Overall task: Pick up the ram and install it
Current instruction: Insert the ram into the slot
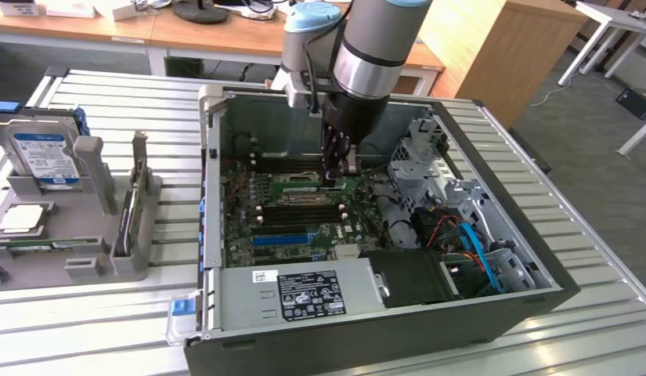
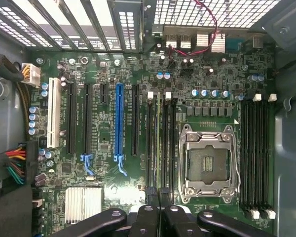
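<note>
Inside the open computer case (image 1: 211,149), the arm reached straight down over the motherboard (image 2: 106,165). Its gripper (image 2: 158,192) hung above the bank of black memory slots (image 2: 149,143) just beside the CPU socket (image 2: 207,158). The jaws stood almost fully closed, with only a sliver between them. From the fingertips a thin greenish strip ran along that bank in the wrist view: the ram (image 2: 159,143), seen edge-on and pinched at its top edge (thin enough that the jaws looked nearly closed on nothing). It lay parallel to the slots, between two of the black ones, with white latch tabs (image 2: 149,94) at the far end on either side of it.

The picking up looked done, so the step in hand was judged to be the installing, with the stick lined up along a slot and either poised over it or entering it. Whether its lower edge was in the slot, or whether it was seated, could not be told from either view. By that reading, the next move would call for a straight, even push along the slot's line. The stick would need to stand upright, not skewed toward the neighbouring slots or the socket, with the latches at both ends free to close; a tilt could jam one end.

On the exterior view's left, well apart from the case, a grey parts tray (image 1: 88,268) held a hard drive (image 1: 46,157).
</note>
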`<state>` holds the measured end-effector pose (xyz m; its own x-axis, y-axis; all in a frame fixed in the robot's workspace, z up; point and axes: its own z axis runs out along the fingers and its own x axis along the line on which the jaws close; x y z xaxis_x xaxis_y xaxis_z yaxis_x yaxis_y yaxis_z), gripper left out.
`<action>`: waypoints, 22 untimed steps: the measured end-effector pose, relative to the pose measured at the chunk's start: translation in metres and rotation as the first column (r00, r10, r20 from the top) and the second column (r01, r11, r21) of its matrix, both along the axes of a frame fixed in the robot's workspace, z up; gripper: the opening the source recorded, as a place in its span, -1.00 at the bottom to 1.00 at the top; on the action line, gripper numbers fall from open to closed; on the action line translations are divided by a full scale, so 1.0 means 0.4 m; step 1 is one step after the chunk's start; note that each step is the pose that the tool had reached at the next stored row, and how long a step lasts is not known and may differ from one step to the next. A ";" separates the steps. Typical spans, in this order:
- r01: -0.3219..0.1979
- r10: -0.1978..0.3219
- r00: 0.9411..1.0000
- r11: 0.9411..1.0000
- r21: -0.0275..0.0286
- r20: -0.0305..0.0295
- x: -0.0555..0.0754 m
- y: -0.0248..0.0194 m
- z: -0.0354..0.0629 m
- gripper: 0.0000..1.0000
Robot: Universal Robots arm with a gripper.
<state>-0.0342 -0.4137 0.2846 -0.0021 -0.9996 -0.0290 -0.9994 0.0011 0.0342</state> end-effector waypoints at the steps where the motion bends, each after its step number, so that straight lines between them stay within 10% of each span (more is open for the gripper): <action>1: 0.000 0.000 1.000 1.000 0.000 0.000 0.000 0.000 0.000 -0.76; 22: 0.017 -0.017 1.000 1.000 0.000 0.000 -0.006 0.003 -0.004 -0.76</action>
